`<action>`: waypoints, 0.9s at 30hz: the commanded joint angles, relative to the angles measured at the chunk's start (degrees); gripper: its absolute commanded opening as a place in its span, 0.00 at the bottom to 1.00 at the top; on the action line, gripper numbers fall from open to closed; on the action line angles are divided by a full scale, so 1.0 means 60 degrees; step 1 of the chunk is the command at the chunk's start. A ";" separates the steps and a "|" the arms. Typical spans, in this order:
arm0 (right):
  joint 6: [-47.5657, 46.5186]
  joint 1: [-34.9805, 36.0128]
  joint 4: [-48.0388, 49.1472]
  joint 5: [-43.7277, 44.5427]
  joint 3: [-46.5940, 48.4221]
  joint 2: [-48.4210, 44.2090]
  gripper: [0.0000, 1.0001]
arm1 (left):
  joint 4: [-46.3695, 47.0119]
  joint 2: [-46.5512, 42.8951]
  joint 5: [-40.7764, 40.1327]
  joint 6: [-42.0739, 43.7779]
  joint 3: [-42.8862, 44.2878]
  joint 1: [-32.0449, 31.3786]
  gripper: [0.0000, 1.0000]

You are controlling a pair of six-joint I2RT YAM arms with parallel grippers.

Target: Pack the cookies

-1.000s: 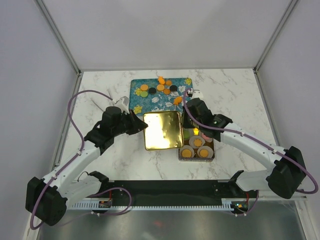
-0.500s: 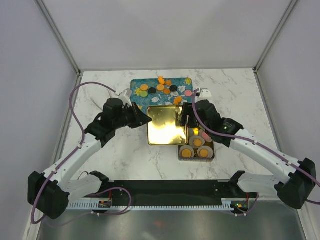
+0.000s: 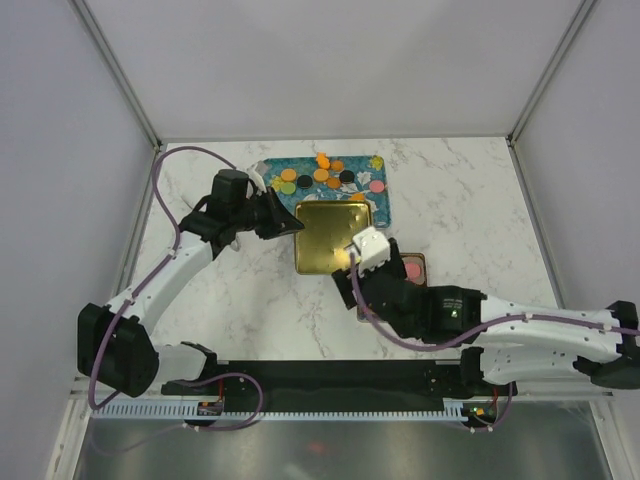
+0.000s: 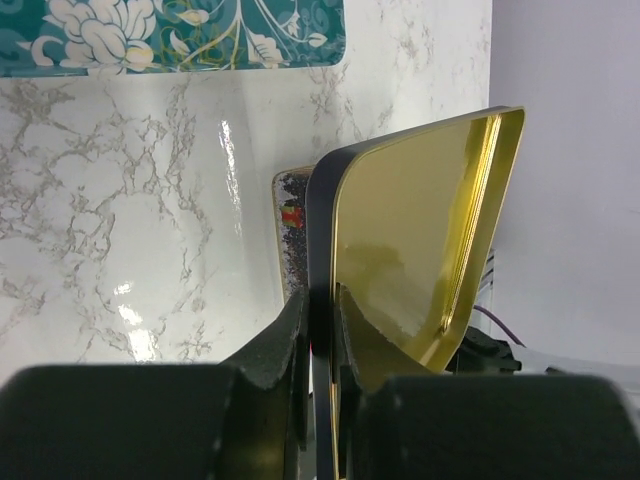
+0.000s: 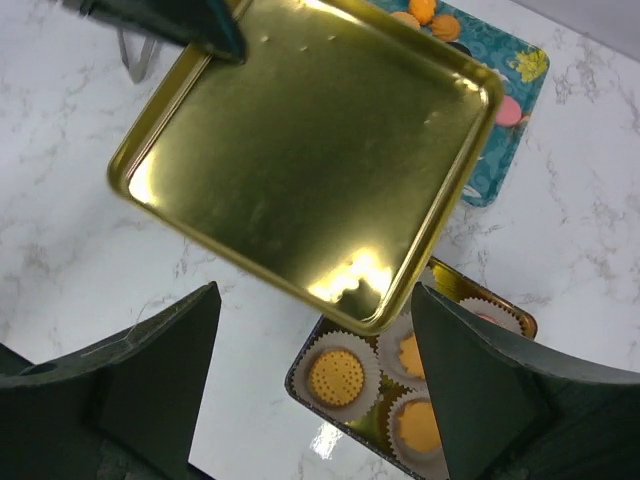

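Loose cookies [image 3: 322, 176], mostly orange with some black, green and pink, lie on the teal flowered tray [image 3: 375, 205] at the back. More cookies [image 5: 336, 372] sit in white paper cups inside the open tin [image 5: 305, 385]. My left gripper [image 4: 320, 320] is shut on the left rim of the gold tin lid [image 3: 335, 235], holding it tilted above the table. It partly overhangs the tin. My right gripper [image 5: 315, 290] stands open in front of the lid, over the tin, with nothing between its fingers.
The right arm [image 3: 520, 325] lies across the near right of the marble table [image 3: 230, 290] and hides most of the tin from above. White walls with metal posts close in the table on three sides.
The right gripper has opened, let go of the lid and drawn back toward the near edge. The left gripper has carried the lid a little back and to the right.
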 commanded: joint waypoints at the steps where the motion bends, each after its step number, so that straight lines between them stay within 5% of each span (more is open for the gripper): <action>1: -0.1559 0.1599 -0.0114 0.2498 0.0411 0.0972 0.88 | -0.0211 0.0242 0.1164 -0.0221 0.0738 0.0224 0.02; 9: -0.3598 0.2676 -0.0070 0.5123 0.1026 0.3422 0.94 | -0.0343 0.0506 0.1707 -0.0178 0.0812 0.0356 0.02; 27: -0.6983 0.1767 0.2375 0.5754 0.1129 0.4537 0.85 | -0.0328 -0.0636 0.2469 -0.0104 -0.0140 0.0341 0.04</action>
